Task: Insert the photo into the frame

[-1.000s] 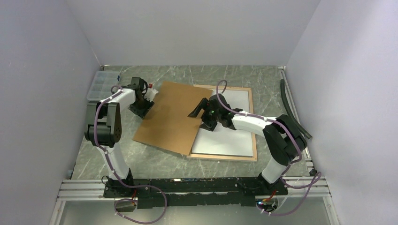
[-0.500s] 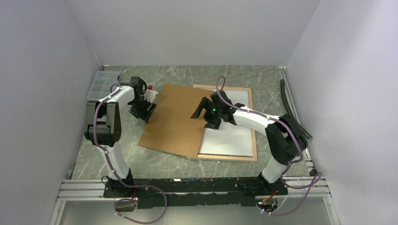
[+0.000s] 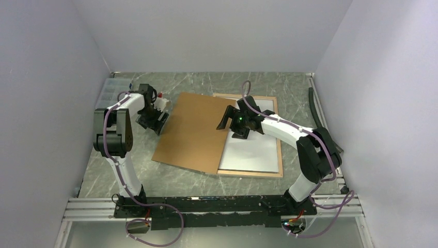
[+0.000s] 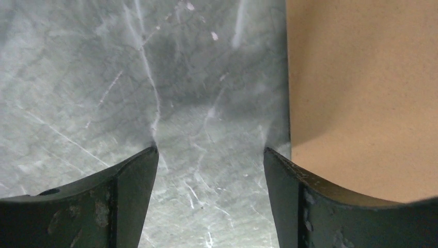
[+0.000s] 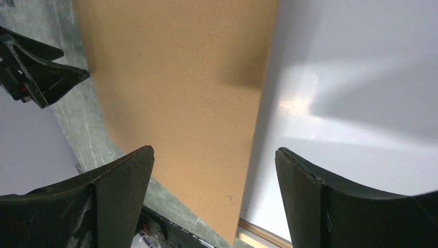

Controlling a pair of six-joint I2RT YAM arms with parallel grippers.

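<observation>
Top external: right arm (image 3: 279,129) over frame (image 3: 280,151)

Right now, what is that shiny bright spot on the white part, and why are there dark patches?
Right wrist view: the spot is light glaring off the glossy white sheet; the dark patches are soft shadows across it and the brown board. Left wrist view: a blurry shadow on the table.
</observation>
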